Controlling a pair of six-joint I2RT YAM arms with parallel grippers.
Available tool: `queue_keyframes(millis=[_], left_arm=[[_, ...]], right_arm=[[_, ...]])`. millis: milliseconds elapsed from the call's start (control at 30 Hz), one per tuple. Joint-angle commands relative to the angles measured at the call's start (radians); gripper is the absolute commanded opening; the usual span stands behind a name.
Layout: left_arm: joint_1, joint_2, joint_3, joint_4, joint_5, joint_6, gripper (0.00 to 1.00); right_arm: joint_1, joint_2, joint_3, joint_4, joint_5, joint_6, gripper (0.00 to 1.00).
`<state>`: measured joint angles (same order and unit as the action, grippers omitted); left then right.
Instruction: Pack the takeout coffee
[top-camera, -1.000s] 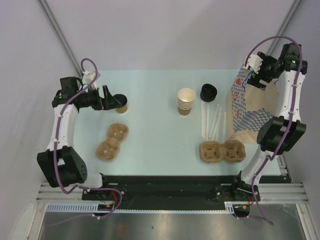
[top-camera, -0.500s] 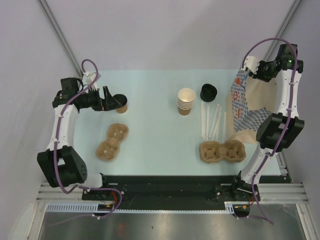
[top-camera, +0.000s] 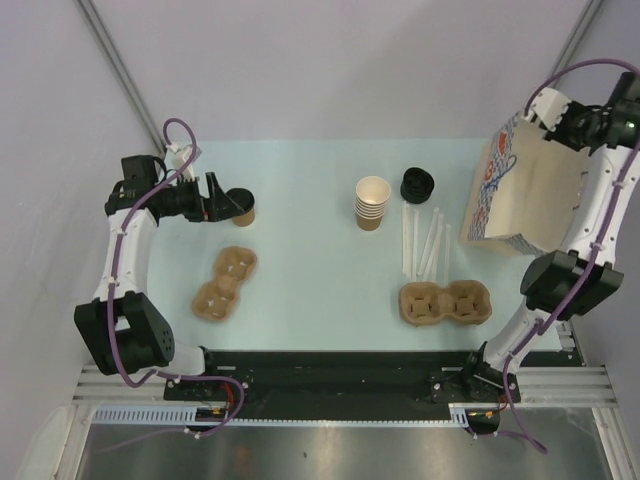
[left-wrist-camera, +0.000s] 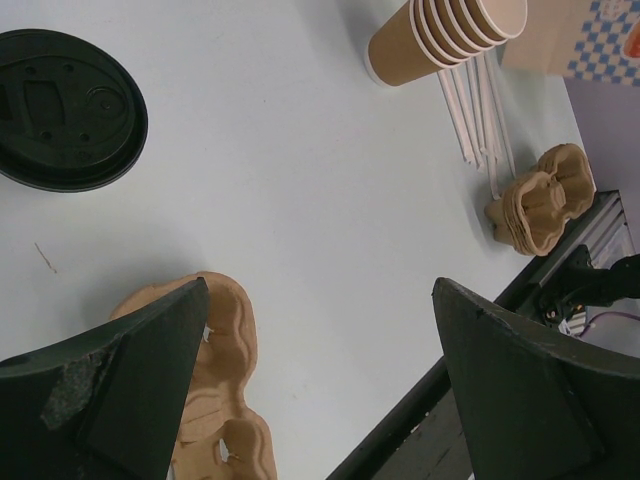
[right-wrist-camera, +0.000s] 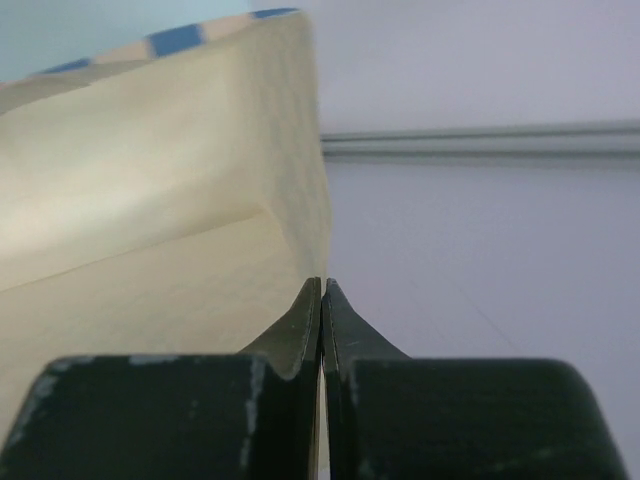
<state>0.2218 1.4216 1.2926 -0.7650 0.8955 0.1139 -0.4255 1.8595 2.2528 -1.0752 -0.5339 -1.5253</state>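
The takeout coffee (top-camera: 241, 207), a tan cup with a black lid, stands at the left of the table. In the left wrist view its lid (left-wrist-camera: 66, 108) shows from above at the top left, outside the fingers. My left gripper (top-camera: 219, 199) is open just left of the cup, and in its wrist view the left gripper (left-wrist-camera: 320, 290) has nothing between its fingers. At the far right my right gripper (top-camera: 563, 134) holds up a paper bag (top-camera: 520, 195) with blue checks. The wrist view shows the right gripper (right-wrist-camera: 321, 283) shut on the bag's (right-wrist-camera: 150, 220) top edge.
A stack of lidless cups (top-camera: 372, 203) and black lids (top-camera: 418, 185) sit at the back middle. White straws (top-camera: 424, 242) lie beside them. One pulp cup carrier (top-camera: 225, 282) lies left of centre, another carrier (top-camera: 445, 303) near the front right.
My right gripper closed on the bag's edge and rose up and to the right, pulling the slumped bag upright. The left arm and the coffee have not moved.
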Motion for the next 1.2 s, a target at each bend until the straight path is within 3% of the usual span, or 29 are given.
queue_keyframes(millis=[0,133,367,700,967,1167], left_arm=[[0.002,-0.027,0.03,0.01,0.042,0.013,0.99],[0.002,-0.027,0.028,0.021,0.056,-0.005,1.0],[0.002,-0.041,0.03,0.032,0.046,-0.03,1.0],[0.001,-0.066,0.043,0.026,0.042,-0.052,0.99],[0.004,-0.11,0.047,0.038,0.017,-0.077,1.0],[0.004,-0.128,0.048,0.04,0.002,-0.092,1.0]], right_arm=[[-0.03,-0.196,0.06,0.095,-0.101,0.156,0.0],[-0.021,-0.315,0.025,0.216,-0.13,0.332,0.0],[0.178,-0.427,0.062,0.308,0.003,0.475,0.0],[0.634,-0.448,0.149,0.339,0.299,0.687,0.0],[1.138,-0.456,0.042,0.331,0.612,0.83,0.0],[1.396,-0.393,-0.012,0.289,0.845,0.892,0.0]])
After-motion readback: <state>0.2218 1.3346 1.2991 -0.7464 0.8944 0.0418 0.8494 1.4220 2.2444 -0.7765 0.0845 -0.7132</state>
